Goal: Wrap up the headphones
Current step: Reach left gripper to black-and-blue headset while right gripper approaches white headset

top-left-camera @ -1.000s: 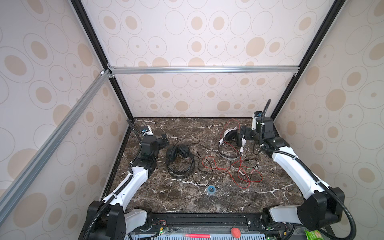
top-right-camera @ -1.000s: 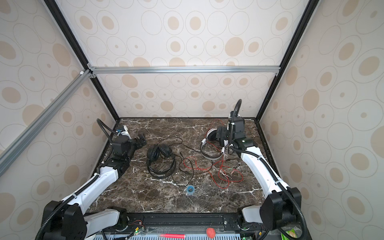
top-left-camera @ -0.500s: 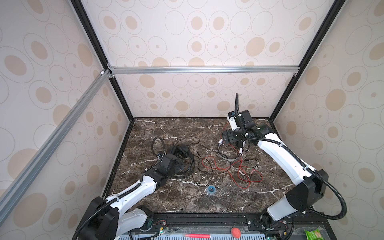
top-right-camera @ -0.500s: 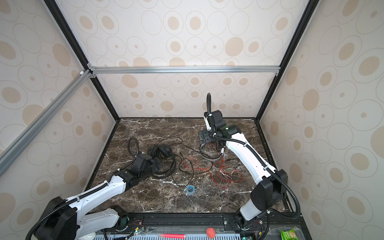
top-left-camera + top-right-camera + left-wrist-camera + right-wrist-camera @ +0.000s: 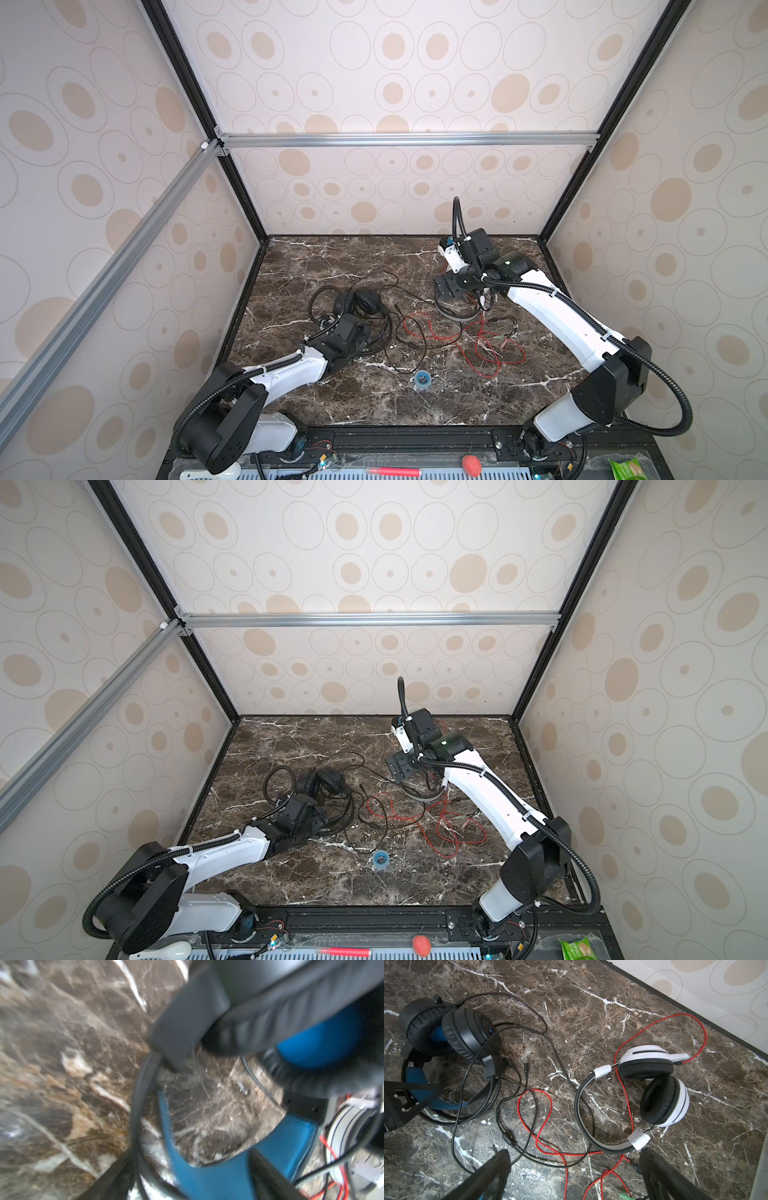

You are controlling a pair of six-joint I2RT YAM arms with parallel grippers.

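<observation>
The dark brown marble tabletop (image 5: 415, 399) is shared by two pairs. The all-black over-ear headphones with blue lining (image 5: 452, 1028) are laid left of centre, and the white over-ear headphones with black pads (image 5: 662, 1099) right of centre, nearer the back wall. Both are judged light, with hard plastic cups, springy bands and soft squashy pads. A firm hold is best taken on a headband, not a pad. The left gripper (image 5: 193, 1159) is set at the blue headband (image 5: 446, 1105) of the black pair. That view is blurred, so whether the band is pinched cannot be told. The right gripper (image 5: 575, 1153) is held above the white pair with its jaws spread wide, and nothing is held in it. The thin black cord (image 5: 506, 1139) and the red cord (image 5: 679, 1014) are judged limp, slippery and snag-prone. They are sprawled loose and crossed over each other between the pairs, so dragging one pair is likely to tug the other. A small blue ring (image 5: 422, 378) is left nearer the front, clear of the cords. Green plug tips (image 5: 625, 1195) are seen by the red loops.
</observation>
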